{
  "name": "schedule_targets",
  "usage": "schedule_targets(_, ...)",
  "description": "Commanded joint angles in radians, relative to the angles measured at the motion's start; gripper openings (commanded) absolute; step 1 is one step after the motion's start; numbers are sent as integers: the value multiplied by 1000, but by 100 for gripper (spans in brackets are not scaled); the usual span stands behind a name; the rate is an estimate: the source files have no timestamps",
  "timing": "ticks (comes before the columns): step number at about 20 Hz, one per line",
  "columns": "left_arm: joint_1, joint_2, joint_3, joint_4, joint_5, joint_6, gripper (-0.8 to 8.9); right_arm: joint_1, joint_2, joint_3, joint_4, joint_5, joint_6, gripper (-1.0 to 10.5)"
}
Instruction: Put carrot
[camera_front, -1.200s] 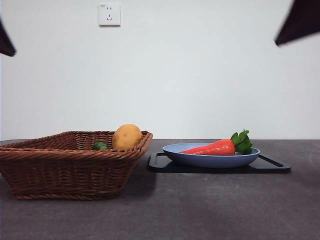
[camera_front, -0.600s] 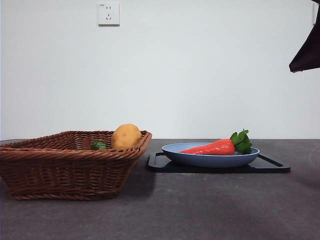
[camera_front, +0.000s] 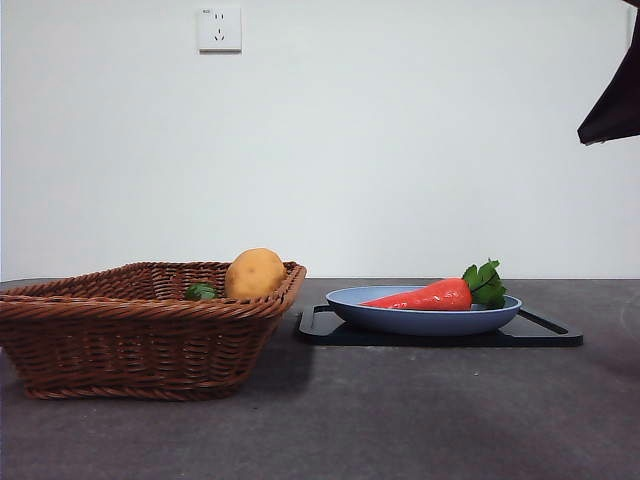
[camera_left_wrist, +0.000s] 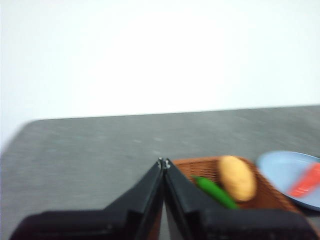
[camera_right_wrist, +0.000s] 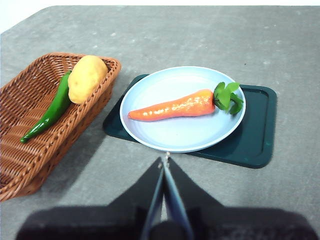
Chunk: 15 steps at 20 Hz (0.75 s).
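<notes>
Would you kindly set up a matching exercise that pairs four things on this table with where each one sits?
Things:
1. carrot
2. potato
3. plate
4. chili

Places:
A. on the dark tray
B. lying along the floor of the basket
C. at the basket's end nearest the plate
D. lying across the plate

Pairs: 1-D, 2-C, 3-A, 4-B
</notes>
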Motion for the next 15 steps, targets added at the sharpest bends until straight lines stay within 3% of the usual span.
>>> schedule_targets(1,86,-45,-81,13,-2,47,8,5,2,8,12,3,10,4)
schedule_targets(4,164,-86,-212,86,1,42,8,5,2,8,12,3,10,4)
schedule_targets(8,182,-99,-395,221,2,27,8,5,2,8,12,3,10,4)
schedule_targets(15,182,-116,-487,233,3,5,8,5,2,8,12,3,10,4)
